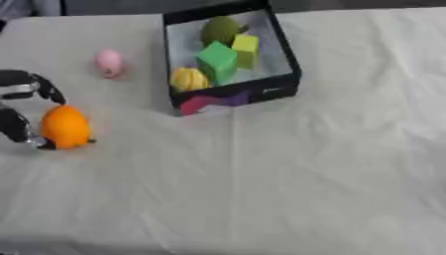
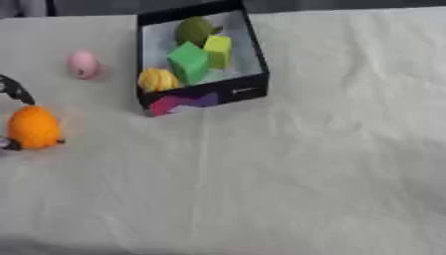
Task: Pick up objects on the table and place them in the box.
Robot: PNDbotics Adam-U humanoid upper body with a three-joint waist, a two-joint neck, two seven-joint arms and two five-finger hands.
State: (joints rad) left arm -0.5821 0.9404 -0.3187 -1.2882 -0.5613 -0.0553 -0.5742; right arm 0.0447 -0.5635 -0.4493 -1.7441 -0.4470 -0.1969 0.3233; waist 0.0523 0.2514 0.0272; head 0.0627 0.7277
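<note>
Near the tabletop's left edge our left hand point(image 1: 22, 112) clasps the orange point(image 1: 65, 127); box point(image 1: 280, 55) part-filled (pink ball point(image 1: 109, 63) waits).

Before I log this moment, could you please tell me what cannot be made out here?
- Left hand: cut off by the left edge in both views; whether it grips the orange fruit is unclear.
- Right hand: in neither view.
- Box: its near wall hides the floor behind it.
- Pink thing: too blurred to identify.
</note>
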